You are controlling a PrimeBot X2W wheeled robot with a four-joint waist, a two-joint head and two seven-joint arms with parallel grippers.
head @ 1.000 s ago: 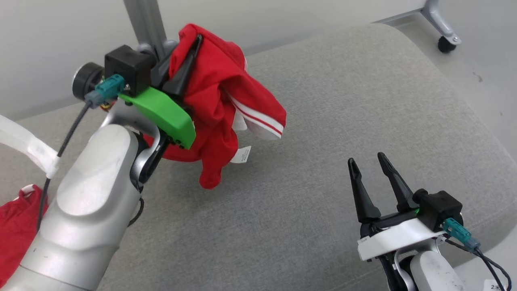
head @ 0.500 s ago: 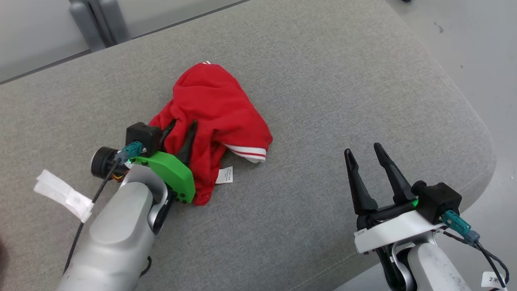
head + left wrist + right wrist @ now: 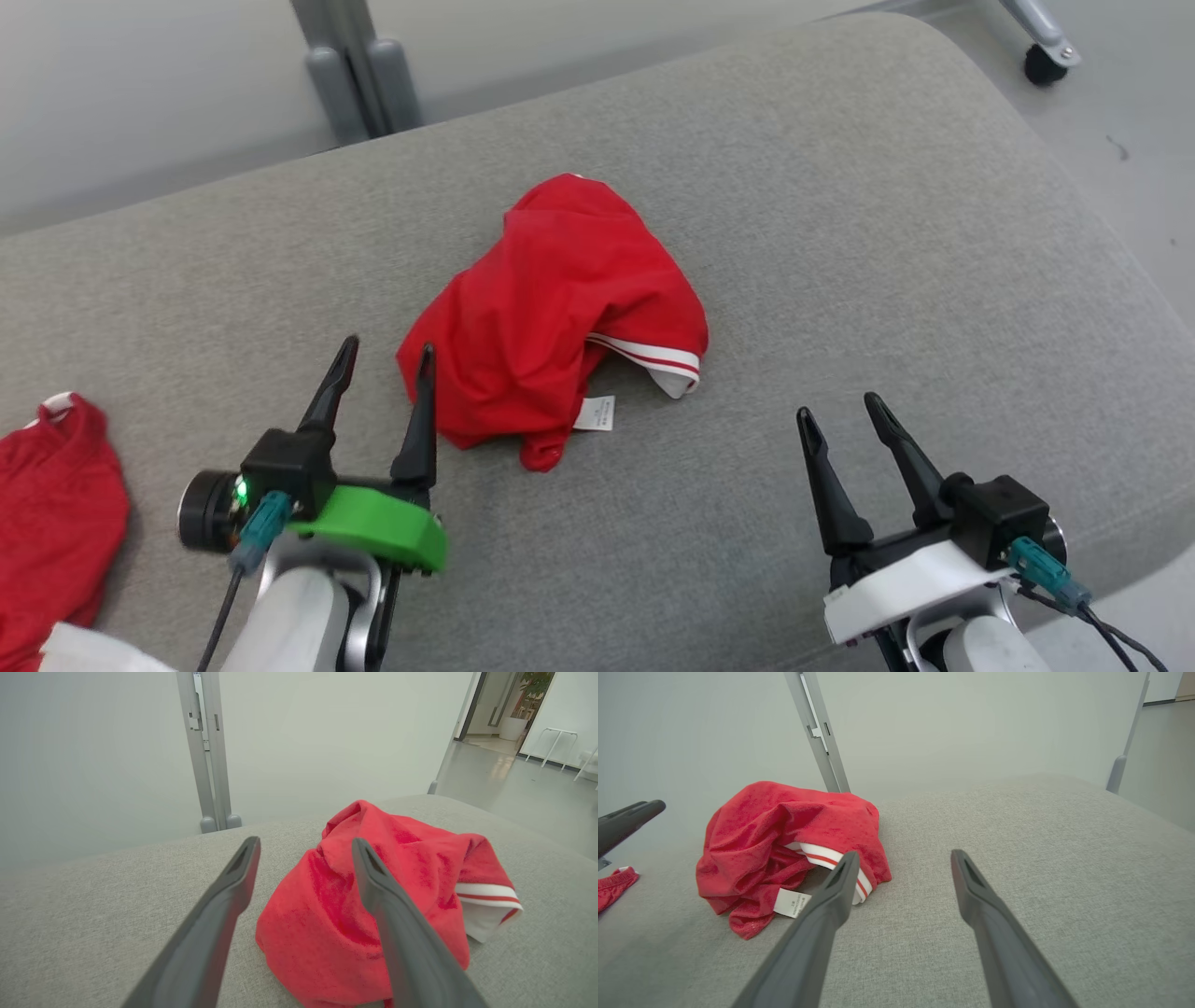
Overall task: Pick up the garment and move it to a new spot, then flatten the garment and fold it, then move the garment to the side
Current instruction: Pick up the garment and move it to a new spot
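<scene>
A crumpled red garment (image 3: 560, 313) with a white-and-red striped hem and a white label lies bunched in the middle of the grey cushioned surface (image 3: 840, 233). My left gripper (image 3: 387, 359) stands open just to its lower left, its right fingertip at the cloth's edge, holding nothing. In the left wrist view the garment (image 3: 402, 896) sits ahead and right of the open gripper (image 3: 306, 847). My right gripper (image 3: 836, 411) is open at the lower right, apart from the cloth. Its wrist view shows the garment (image 3: 784, 835) to the left of the open gripper (image 3: 903, 856).
A second red cloth (image 3: 51, 504) lies at the left edge of the surface. A grey metal post (image 3: 359, 75) stands behind the surface against a pale wall. A caster wheel (image 3: 1041, 61) on the floor sits at the upper right. The surface's rounded edge falls away on the right.
The left gripper, shut on the lifted garment a second ago, lowered it onto the surface, let go and drew back open. The head camera shifted. The right gripper stayed open.
</scene>
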